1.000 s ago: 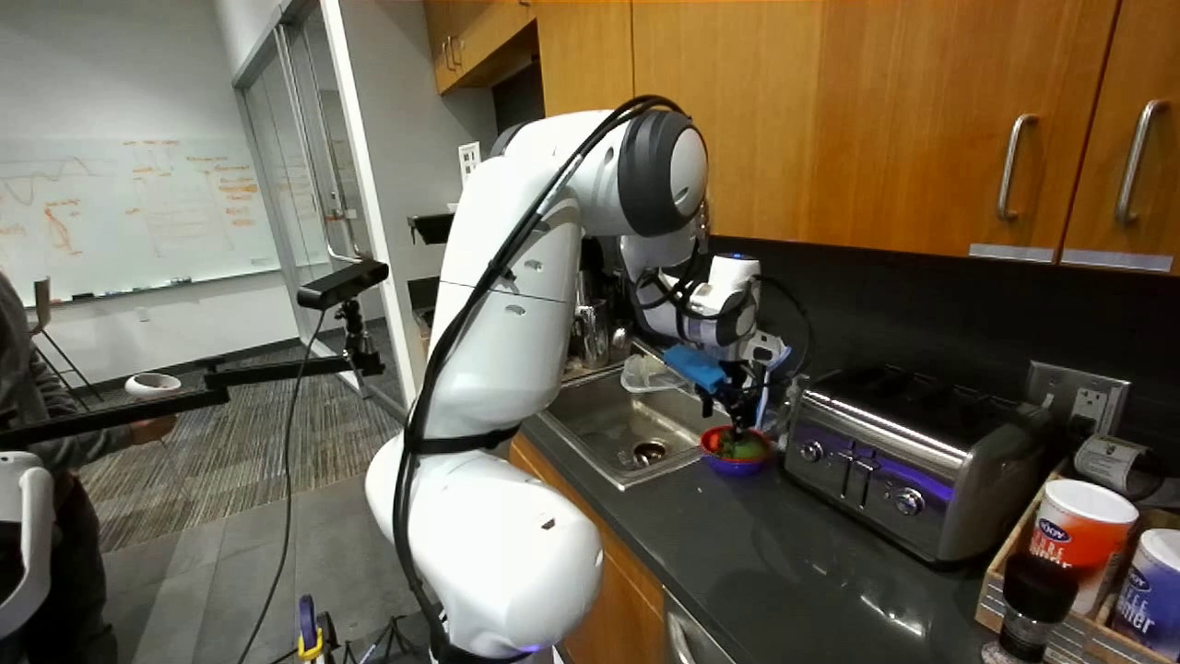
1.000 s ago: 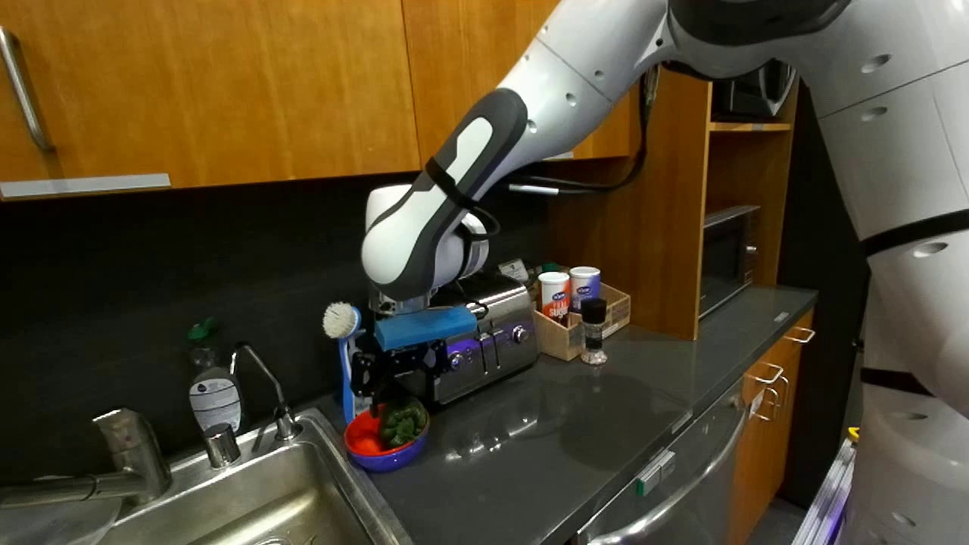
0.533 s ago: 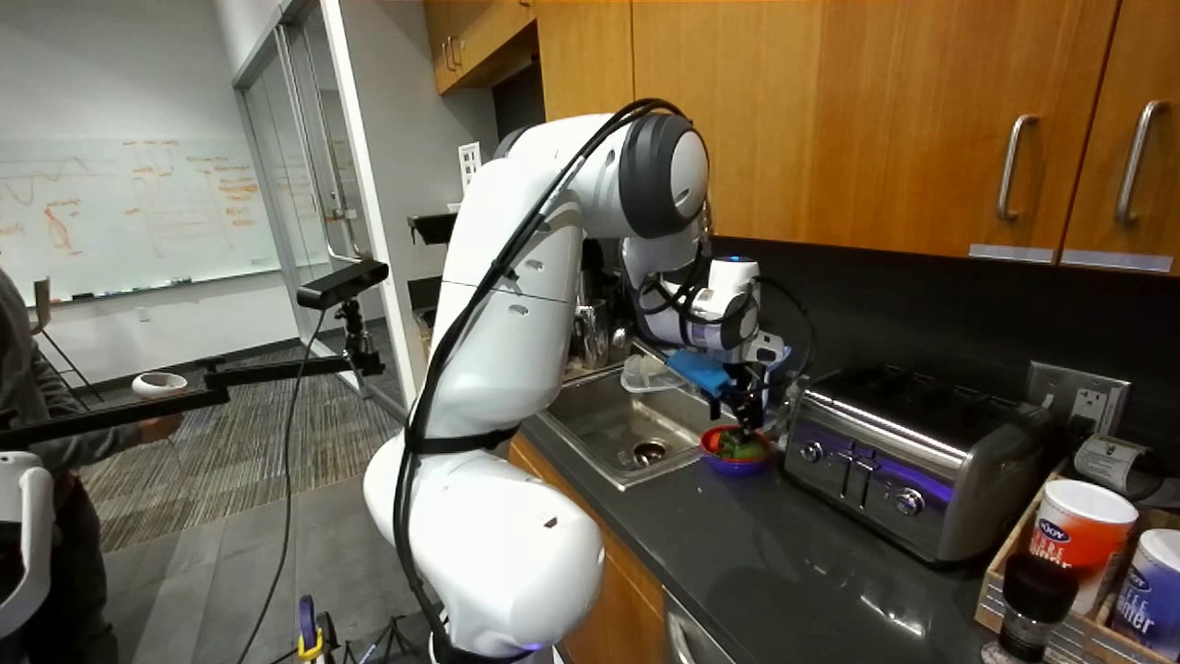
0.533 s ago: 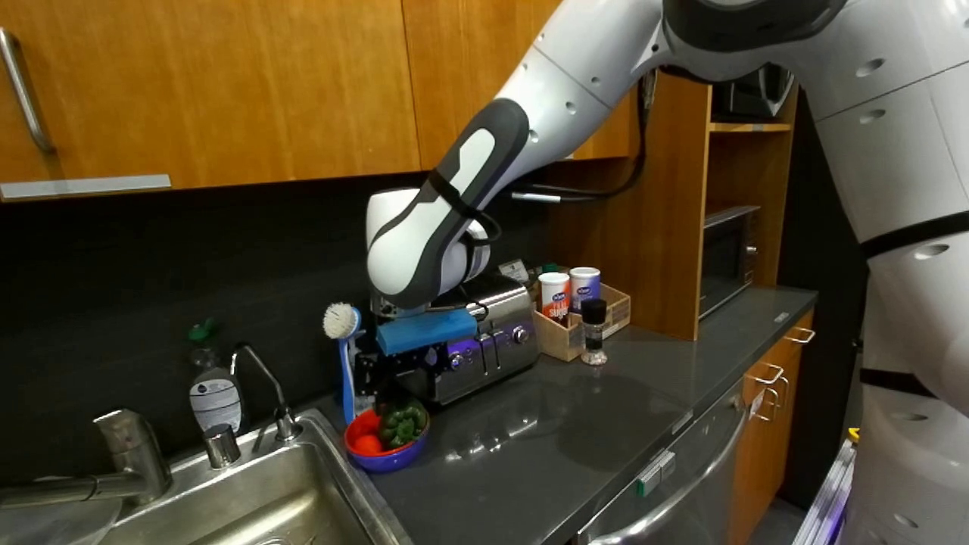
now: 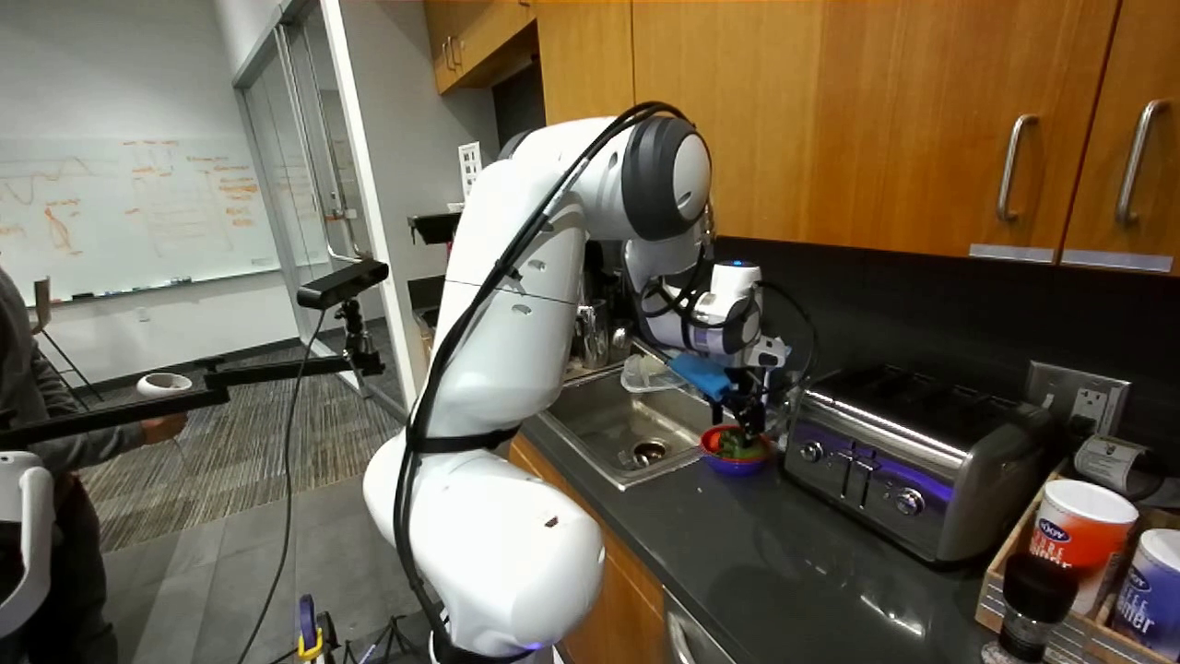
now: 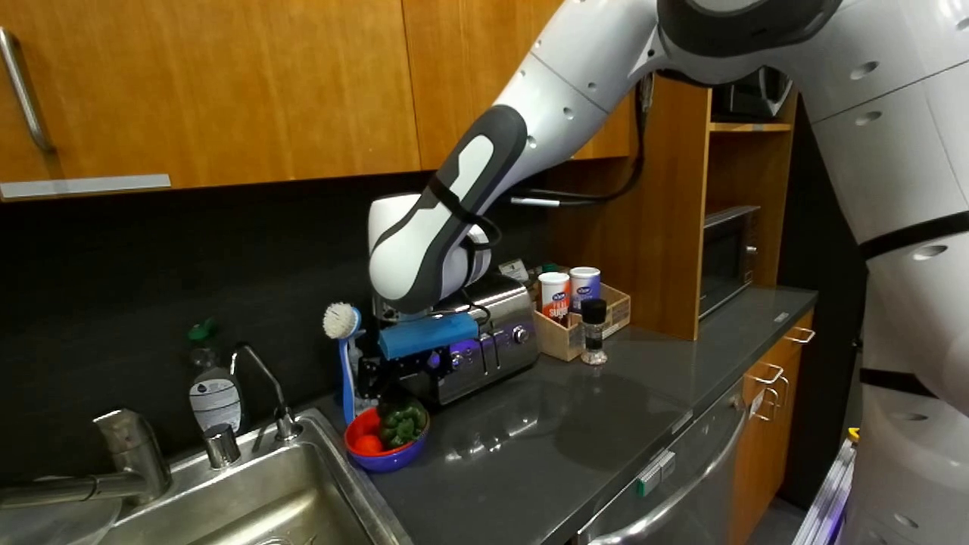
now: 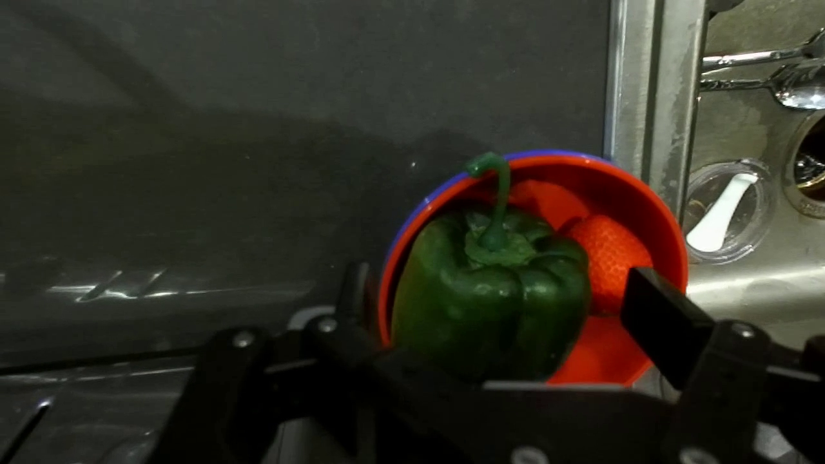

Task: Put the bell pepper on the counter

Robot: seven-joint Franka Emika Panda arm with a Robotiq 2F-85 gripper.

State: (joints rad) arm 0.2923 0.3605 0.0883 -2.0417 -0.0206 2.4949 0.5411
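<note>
The green bell pepper (image 7: 490, 290) sits in a red bowl with a blue outside (image 7: 670, 245), stem up, beside an orange-red fruit (image 7: 609, 258). The pepper also shows in both exterior views (image 5: 737, 445) (image 6: 402, 425). The bowl (image 6: 390, 461) stands on the dark counter (image 6: 500, 484) between sink and toaster. My gripper (image 7: 501, 299) is open above the bowl. In the wrist view one finger is left of the pepper near the bowl's rim, the other right of it, over the fruit's side. In an exterior view the gripper (image 6: 378, 382) partly hides the pepper's back; fingertip contact cannot be told.
The steel sink (image 6: 325, 462) adjoins the bowl. A silver toaster (image 5: 885, 480) stands on its other side. A blue dish brush (image 6: 346, 363) and soap bottle (image 6: 215, 401) are behind. A wooden box (image 6: 560, 337) with canisters and a grinder (image 6: 593, 333) stand farther along.
The arm has sunk slightly, and my gripper has shifted a little toward the back wall and toaster. The pepper and bowl have stayed in place.
</note>
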